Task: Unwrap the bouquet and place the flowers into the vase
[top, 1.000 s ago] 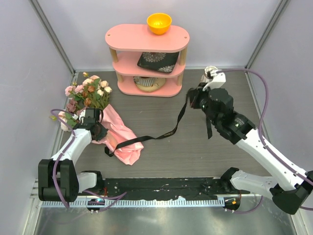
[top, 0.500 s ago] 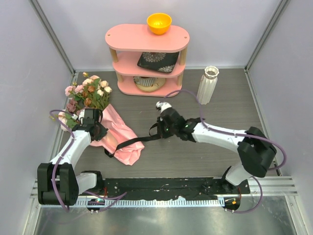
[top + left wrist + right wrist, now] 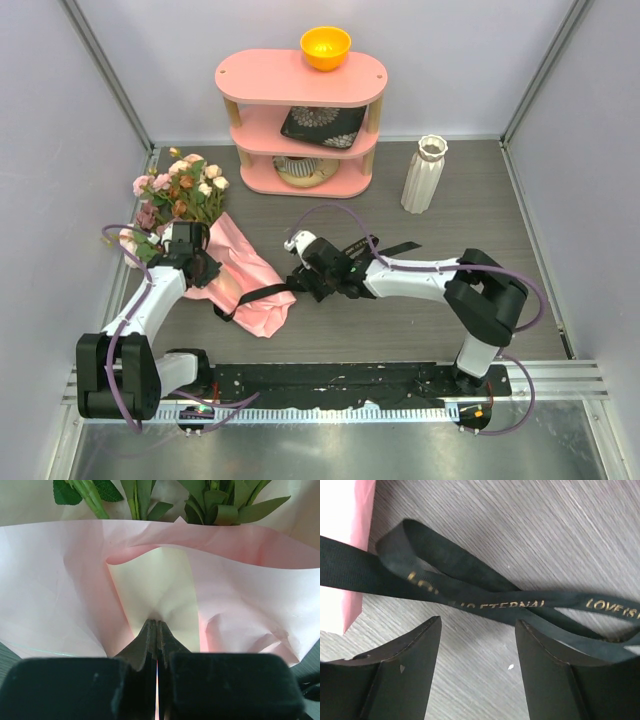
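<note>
The bouquet lies at the left of the table, its flowers (image 3: 185,190) pointing to the back and its salmon-pink wrapping paper (image 3: 248,285) spread toward the front. My left gripper (image 3: 196,266) is shut on a fold of that paper (image 3: 240,595), and green stems (image 3: 140,500) show just beyond the paper's edge. The black ribbon (image 3: 385,250) lies loose across the table's middle, one end still under the paper. My right gripper (image 3: 298,283) hangs low over the ribbon (image 3: 470,580), open (image 3: 479,622), with the ribbon across the gap at its fingertips. The white ribbed vase (image 3: 424,175) stands upright at the back right.
A pink three-tier shelf (image 3: 300,75) stands at the back centre with an orange bowl (image 3: 326,47) on top and a dark patterned plate (image 3: 322,125) on its middle tier. Enclosure walls close in left, right and behind.
My right arm swung from beside the vase down and left to the table's middle, then opened; the ribbon it held up now lies on the table. The left arm stayed put.
</note>
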`<state>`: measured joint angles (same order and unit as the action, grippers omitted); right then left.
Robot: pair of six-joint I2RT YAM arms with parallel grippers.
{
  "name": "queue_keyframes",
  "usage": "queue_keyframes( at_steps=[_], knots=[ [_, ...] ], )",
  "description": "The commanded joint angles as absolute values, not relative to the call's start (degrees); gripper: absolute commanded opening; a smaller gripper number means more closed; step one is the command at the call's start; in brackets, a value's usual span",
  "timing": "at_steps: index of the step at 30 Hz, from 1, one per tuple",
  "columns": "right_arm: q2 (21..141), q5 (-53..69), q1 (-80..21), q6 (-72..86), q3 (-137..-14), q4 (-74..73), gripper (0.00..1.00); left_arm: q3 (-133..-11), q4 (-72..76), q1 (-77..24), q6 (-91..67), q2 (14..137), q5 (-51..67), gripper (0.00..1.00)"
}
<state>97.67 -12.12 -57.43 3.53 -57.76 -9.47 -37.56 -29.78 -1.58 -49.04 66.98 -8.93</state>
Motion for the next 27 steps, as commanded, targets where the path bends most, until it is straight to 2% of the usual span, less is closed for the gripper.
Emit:
queue_keyframes(
  at_steps=[1, 7, 11, 18, 21, 22, 24, 25, 26, 27],
  knots=[
    [100.27, -13.1, -59.23, -5.79, -62.48, -7.73, 0.69, -37.53, -27.77, -1.23, -48.34, 66.88, -8.26, 0.0],
    [103.79, -9.86, -61.17, -10.46, -63.81, -6.6, 0.75, -37.18, -28.04, -1.23, -48.17, 66.01, -8.52, 0.0],
    [107.48, -6.77, -61.17, -10.64, -66.35, -5.19, 0.74, -37.09, -28.39, -1.23, -47.9, 65.48, -8.79, 0.0],
    [110.21, -13.09, -58.19, -9.58, -66.09, 2.81, 0.68, -37.09, -28.04, -1.32, -48.16, 65.74, -8.26, 0.0],
    [110.83, -19.14, -56.96, -9.14, -65.83, 5.53, 0.51, -37.09, -28.74, -1.32, -47.81, 64.87, -8.96, 0.0],
    [110.83, -20.73, -56.87, -8.79, -65.4, 7.8, 0.39, -37.0, -28.74, -1.32, -47.81, 64.6, -9.05, 0.0],
    [109.96, -25.98, -56.69, -7.74, -64.43, 9.75, 0.25, -36.74, -28.3, -1.23, -47.9, 64.16, -8.97, 0.0],
    [109.43, -27.58, -56.25, -6.6, -64.08, 11.58, 0.06, -36.74, -28.13, -1.32, -47.99, 64.33, -8.7, 0.0],
    [108.81, -28.99, -55.81, -3.29, -63.38, 12.12, 0.01, -36.74, -27.86, -1.32, -48.08, 64.42, -8.53, 0.0],
    [107.33, -30.92, -55.11, -1.51, -62.93, 12.48, 0.01, -36.83, -27.77, -1.23, -48.16, 64.86, -8.18, 0.0]
  ],
)
